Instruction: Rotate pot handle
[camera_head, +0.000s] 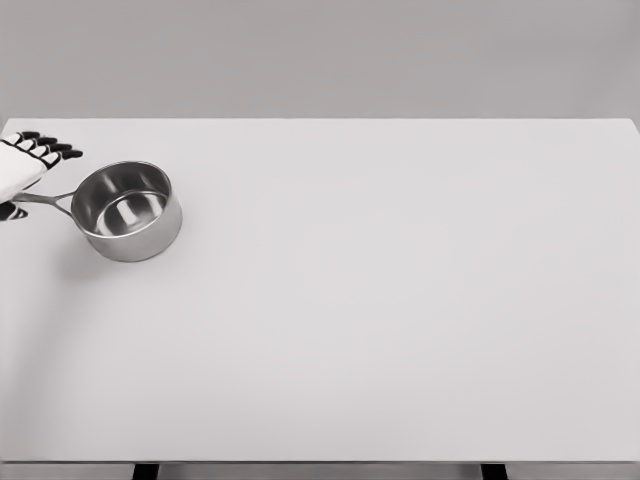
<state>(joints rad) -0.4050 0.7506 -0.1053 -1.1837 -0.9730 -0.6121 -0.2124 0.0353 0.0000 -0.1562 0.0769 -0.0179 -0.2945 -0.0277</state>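
From the head view, the small round polished steel saucepan (127, 211) sits upright and empty at the far left of the plain white worktop (400, 300), its thin steel handle (42, 199) pointing left toward the edge of the picture. The white left hand (25, 170) with dark fingertips is right at that handle, its fingers (52, 148) held out straight above it and what looks like a thumb tip below. I cannot tell whether the hand is clamped on the handle or only bracketing it. To turn the handle well, I'd want a firm pinch near its end, then a slow sweep that pivots the pan on its base rather than dragging it. The palm and wrist are cut off by the frame, so the contact itself is hidden. The right arm doesn't show.
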